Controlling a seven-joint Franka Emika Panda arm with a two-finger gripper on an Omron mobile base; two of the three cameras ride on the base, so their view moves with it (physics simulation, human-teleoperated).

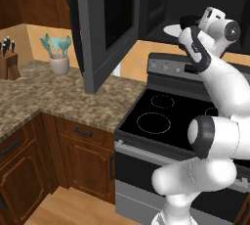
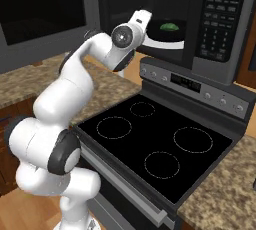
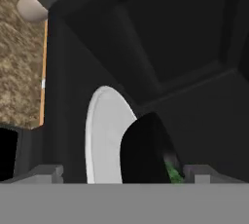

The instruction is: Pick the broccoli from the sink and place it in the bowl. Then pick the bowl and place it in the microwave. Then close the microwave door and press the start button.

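Arm (image 2: pixel 75 81) reaches up into microwave (image 2: pixel 215 24), at bowl (image 2: pixel 167 28).

Knife block (image 1: pixel 8 58), utensil crock (image 1: pixel 59 64) on granite counter (image 1: pixel 58 97) — stove (image 2: pixel 160 144) w/ burner rings.

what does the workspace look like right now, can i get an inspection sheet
surface: white turntable plate inside the microwave; granite counter beside the stove
job's things: broccoli lies in the bowl, bowl on the turntable; microwave door open
clutter: knife block, cup of teal utensils on the counter
end effector: at the bowl inside the cavity; open
cables: nothing seen
surroundings: wooden cabinets below the counter
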